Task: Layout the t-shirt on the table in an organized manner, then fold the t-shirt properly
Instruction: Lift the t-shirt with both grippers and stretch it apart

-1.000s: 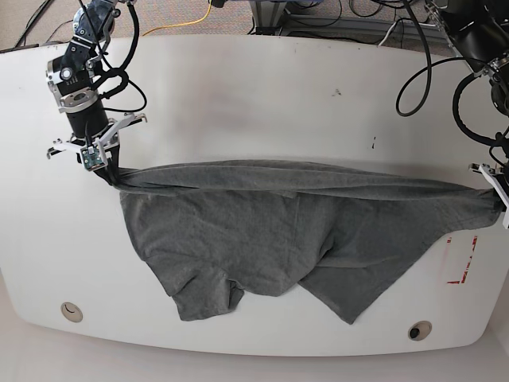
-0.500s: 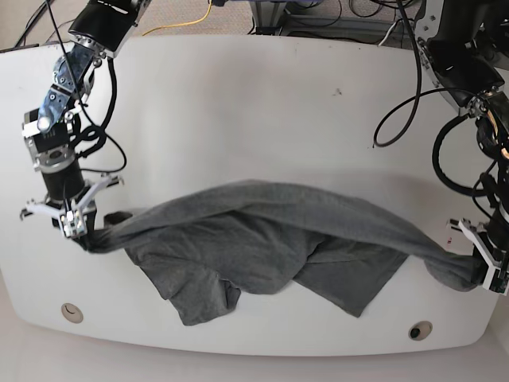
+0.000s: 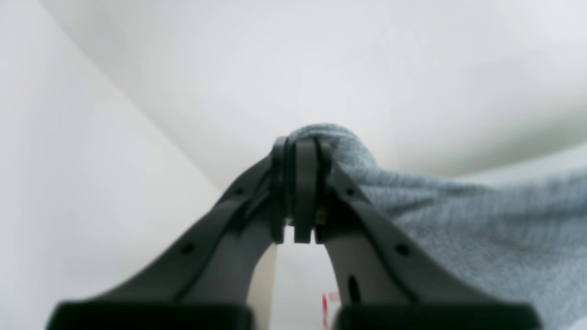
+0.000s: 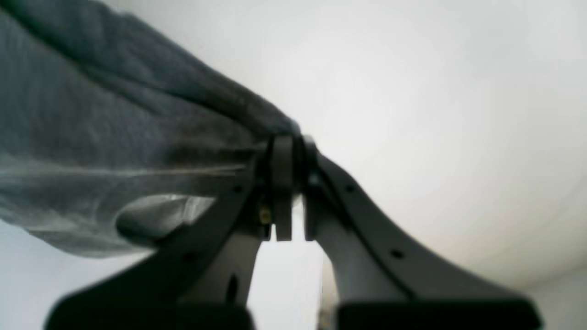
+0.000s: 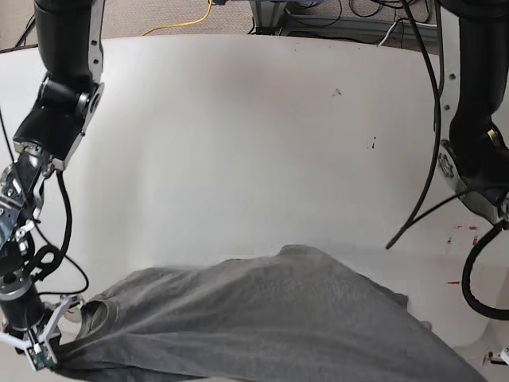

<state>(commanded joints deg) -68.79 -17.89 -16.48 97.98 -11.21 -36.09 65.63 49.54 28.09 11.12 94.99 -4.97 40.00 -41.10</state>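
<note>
T-shirt stretched low across white surface.
Left fingers and right fingers clenched on cloth, at 7 and 5 o'clock.

- A robotics lab or test room, going by the base view.
- Bare white table as a work surface, red tape marks near 4 o'clock.
- Loose black and yellow cables lie on the carpet at 12 o'clock, beside metal frame legs.
</note>
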